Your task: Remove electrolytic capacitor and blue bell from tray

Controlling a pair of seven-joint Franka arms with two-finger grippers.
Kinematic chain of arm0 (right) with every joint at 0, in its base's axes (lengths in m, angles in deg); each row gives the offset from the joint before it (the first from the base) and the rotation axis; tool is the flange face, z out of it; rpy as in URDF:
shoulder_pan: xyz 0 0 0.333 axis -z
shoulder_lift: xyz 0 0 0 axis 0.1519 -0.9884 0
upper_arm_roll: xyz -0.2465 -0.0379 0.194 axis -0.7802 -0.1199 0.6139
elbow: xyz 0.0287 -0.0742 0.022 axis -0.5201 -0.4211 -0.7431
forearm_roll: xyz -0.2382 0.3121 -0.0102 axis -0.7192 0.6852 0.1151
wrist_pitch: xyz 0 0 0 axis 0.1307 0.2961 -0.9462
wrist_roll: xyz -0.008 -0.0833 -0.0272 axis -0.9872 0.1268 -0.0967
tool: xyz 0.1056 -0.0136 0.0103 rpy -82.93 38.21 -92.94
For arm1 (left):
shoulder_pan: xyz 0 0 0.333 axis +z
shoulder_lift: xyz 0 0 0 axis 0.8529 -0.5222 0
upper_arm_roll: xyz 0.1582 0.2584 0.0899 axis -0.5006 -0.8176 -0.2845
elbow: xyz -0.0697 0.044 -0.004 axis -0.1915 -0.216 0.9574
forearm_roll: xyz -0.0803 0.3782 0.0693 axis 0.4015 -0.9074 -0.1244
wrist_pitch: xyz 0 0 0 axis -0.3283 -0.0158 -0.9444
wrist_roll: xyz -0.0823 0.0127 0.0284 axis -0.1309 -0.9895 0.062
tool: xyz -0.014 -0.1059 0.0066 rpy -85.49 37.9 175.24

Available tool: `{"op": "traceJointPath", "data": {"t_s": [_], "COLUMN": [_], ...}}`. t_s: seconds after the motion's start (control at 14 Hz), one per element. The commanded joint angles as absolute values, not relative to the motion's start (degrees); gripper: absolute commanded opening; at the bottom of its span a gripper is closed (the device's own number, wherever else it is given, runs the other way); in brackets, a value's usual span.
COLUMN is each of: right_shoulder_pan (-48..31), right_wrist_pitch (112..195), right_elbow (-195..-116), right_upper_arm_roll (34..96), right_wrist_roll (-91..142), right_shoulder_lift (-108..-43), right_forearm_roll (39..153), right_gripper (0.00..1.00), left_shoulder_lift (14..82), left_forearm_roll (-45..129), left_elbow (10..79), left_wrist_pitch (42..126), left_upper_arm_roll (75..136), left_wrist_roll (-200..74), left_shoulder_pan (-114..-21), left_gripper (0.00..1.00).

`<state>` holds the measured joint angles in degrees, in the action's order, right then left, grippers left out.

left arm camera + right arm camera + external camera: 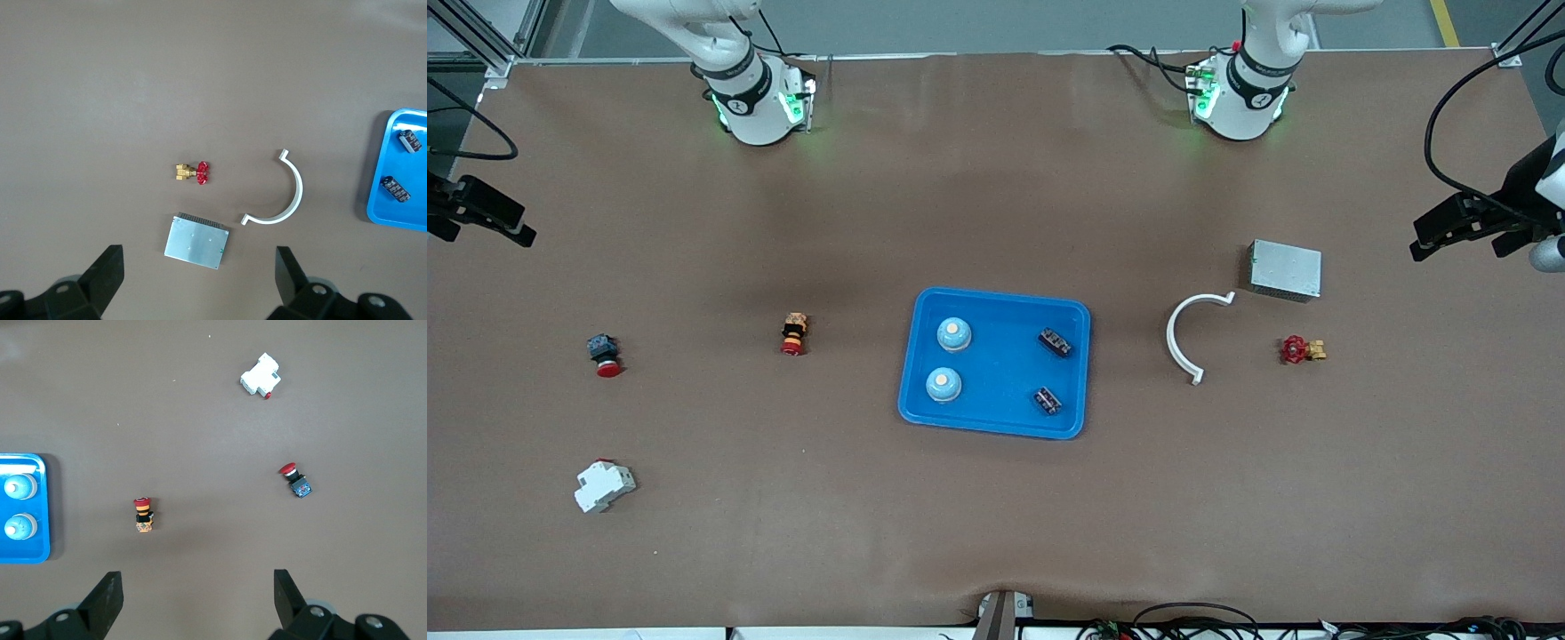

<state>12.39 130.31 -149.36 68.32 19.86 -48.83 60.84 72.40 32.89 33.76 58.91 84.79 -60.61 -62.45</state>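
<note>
Blue tray (996, 307) at the middle of the brown surface (996, 516), holding four items: two bells (953, 335), one nearer the front camera than the other, along the side toward the right arm's end; two capacitors (1055, 341), likewise stacked near and far, along the side toward the left arm's end. Wide bare room surrounds the tray on all sides. Toward the left arm's end: white curved bracket (1188, 333), grey metal box (1285, 269), small red-handled brass valve (1302, 350), all apart from each other. Toward the right arm's end: orange-and-red push button (793, 333), red-capped button switch (604, 355), white breaker (604, 485), well apart. Left gripper (199, 280) hangs over the metal box area, fingers spread open, empty; right gripper (197, 603) hangs over bare surface by the orange button, fingers spread open, empty. Both grippers are cut off at the edge of their wrist views. No legible writing on any item.
</note>
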Motion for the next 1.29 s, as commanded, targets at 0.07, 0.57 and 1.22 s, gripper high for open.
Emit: {"op": "traceJointPath", "data": {"t_s": [0.07, 0.57, 1.22], "right_shoulder_pan": [13.1, 13.5, 13.7], "right_wrist_pitch": [129.9, 130.3, 130.1], "right_elbow": [-149.3, -148.7, -148.0], "right_upper_arm_roll": [68.5, 68.6, 68.6], "right_wrist_roll": [19.5, 19.4, 19.4], "right_shoulder_lift": [-48.4, -49.0, -49.8], "right_forearm_roll": [60.7, 60.7, 60.6], "right_gripper": [1.00, 1.00, 1.00], "left_shoulder_lift": [72.2, 72.1, 71.8], "left_forearm_roll": [34.0, 34.0, 36.5], "left_elbow": [32.6, 32.6, 32.6], "left_wrist_pitch": [57.8, 57.8, 57.6], "left_upper_arm_roll": [84.8, 84.8, 91.7], "left_wrist_roll": [-60.0, -60.5, -76.9], "left_shoulder_pan": [-62.1, -62.2, -64.4], "left_gripper": [1.00, 1.00, 1.00]}}
